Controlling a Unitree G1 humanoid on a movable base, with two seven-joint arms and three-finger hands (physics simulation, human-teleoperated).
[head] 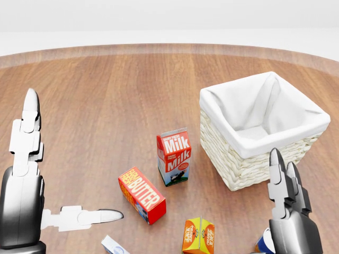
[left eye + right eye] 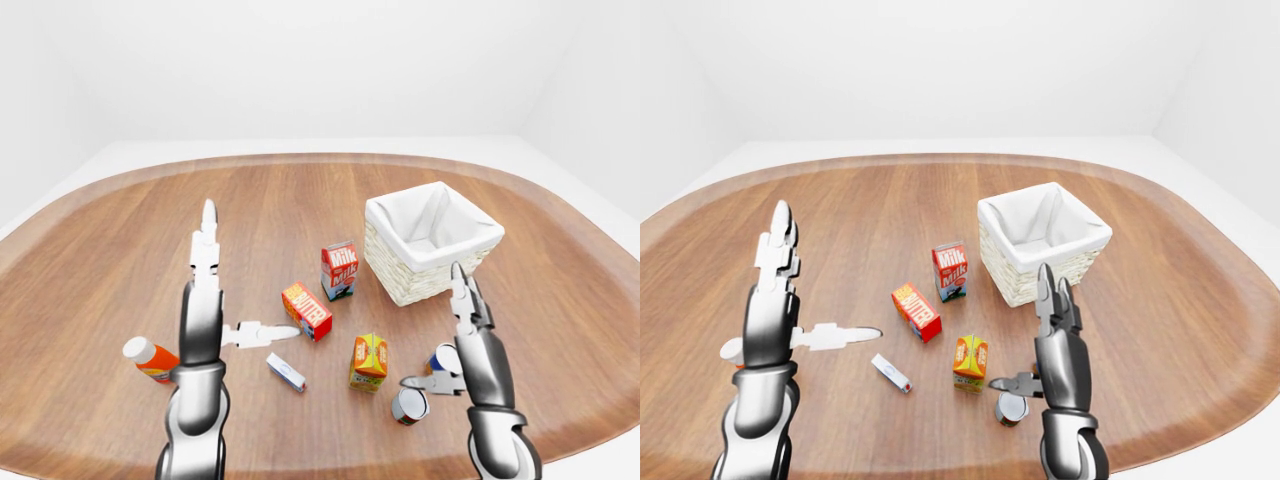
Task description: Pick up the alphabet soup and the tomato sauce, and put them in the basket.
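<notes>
Cans: I see two cans near the bottom right of the left-eye view, close together on the wooden table (image 2: 120, 230). One is a tipped can (image 2: 409, 405) showing its grey end; the other is a blue-labelled can (image 2: 443, 357) partly hidden behind my right hand. I cannot tell from the labels which is the alphabet soup and which the tomato sauce.
Right hand: my right hand (image 2: 455, 340) hangs raised just above the cans, fingers spread apart, thumb pointing left over the tipped can, gripping nothing.
Left hand: my left hand (image 2: 215, 300) is raised at the left of the left-eye view, fingers apart, two pointing up and the thumb out to the right, empty.
Near clutter: an orange bottle (image 2: 150, 359) lies behind my left forearm; a small white box (image 2: 286, 372) lies flat beside an upright orange carton (image 2: 368, 361).
Middle: a red butter box (image 1: 141, 194) lies left of and below the upright milk carton (image 1: 174, 156) in the head view.
Basket: the wicker basket (image 1: 233, 159), lined in white cloth, stands right of the milk carton and well apart from the cans.
</notes>
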